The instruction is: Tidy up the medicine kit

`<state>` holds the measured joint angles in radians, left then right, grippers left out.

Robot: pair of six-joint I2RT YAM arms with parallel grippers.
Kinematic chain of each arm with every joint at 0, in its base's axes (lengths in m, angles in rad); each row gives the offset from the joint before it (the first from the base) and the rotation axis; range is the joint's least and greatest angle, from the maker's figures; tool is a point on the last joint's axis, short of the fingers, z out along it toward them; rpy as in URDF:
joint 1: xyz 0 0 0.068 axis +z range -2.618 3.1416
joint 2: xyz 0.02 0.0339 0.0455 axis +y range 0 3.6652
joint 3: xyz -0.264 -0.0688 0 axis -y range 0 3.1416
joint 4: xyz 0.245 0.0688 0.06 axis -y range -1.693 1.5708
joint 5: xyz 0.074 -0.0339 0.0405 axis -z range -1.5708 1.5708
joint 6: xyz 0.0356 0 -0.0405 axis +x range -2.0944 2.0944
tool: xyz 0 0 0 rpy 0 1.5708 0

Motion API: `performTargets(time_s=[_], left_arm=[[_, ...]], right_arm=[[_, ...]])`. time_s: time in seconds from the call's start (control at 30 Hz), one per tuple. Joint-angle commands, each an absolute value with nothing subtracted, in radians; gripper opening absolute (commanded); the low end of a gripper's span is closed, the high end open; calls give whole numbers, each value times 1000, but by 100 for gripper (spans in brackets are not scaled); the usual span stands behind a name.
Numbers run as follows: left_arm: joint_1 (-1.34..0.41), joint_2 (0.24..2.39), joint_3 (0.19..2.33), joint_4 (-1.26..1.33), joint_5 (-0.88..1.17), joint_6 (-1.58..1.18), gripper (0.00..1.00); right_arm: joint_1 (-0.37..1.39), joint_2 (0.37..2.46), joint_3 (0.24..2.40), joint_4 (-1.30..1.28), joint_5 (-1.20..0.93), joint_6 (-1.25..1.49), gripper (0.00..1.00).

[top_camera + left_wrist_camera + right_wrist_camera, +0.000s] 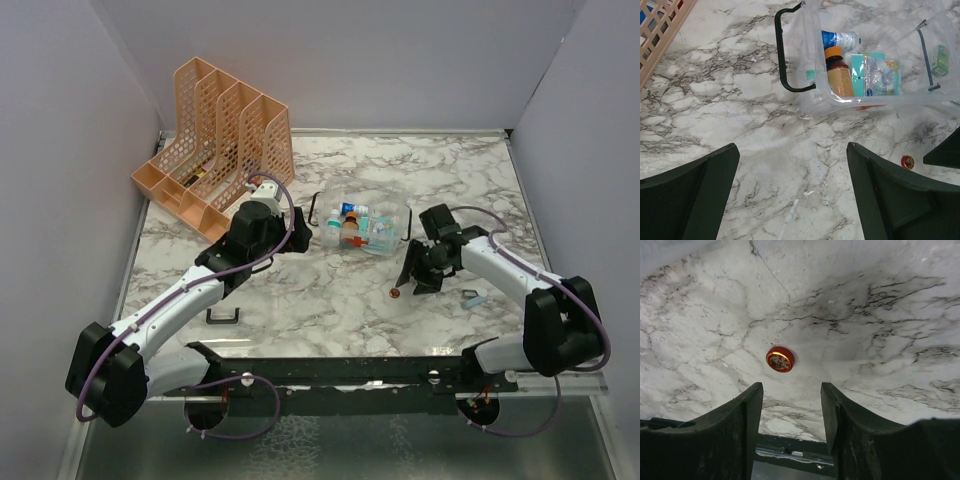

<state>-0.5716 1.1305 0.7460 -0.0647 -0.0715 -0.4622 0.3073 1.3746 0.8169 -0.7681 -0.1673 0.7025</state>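
Observation:
The medicine kit [385, 238] is a clear box with a black handle [314, 208] at the middle of the marble table. In the left wrist view the kit [810, 95] holds an amber bottle with an orange cap [840, 77], a blue-and-white bottle [840, 39] and a teal packet [875, 75]. My left gripper [298, 238] is open and empty just left of the kit, above bare marble [792, 190]. A small round red tin [395, 293] lies on the table. My right gripper [415, 279] is open, with the tin [780, 359] just beyond its fingertips [791, 400].
An orange mesh file rack [215, 140] stands at the back left. A loose black handle-shaped piece [222, 317] lies near the left arm. A small clear-blue object [475, 298] lies by the right arm. Grey walls enclose the table.

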Motion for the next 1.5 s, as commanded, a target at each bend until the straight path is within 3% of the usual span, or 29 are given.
performTargets(time_s=[0.0,0.4,0.87,1.33,1.4,1.47], left_arm=[[-578,1109,759,-48,-51,-503,92],[-578,1108,755,-37,-47,-511,92],[-578,1108,753,-35,-55,-509,92],[-578,1106,744,-29,-58,-505,92],[-579,1106,744,-29,-58,-506,92],[-579,1106,742,-27,-55,-505,92]], right_arm=[[377,1405,791,-683,-163,763,51],[425,1441,734,-606,-75,971,51],[438,1563,809,-683,-41,952,45],[446,1557,825,-882,179,1000,25],[446,1555,831,-896,199,1001,25],[446,1548,835,-888,194,991,34]])
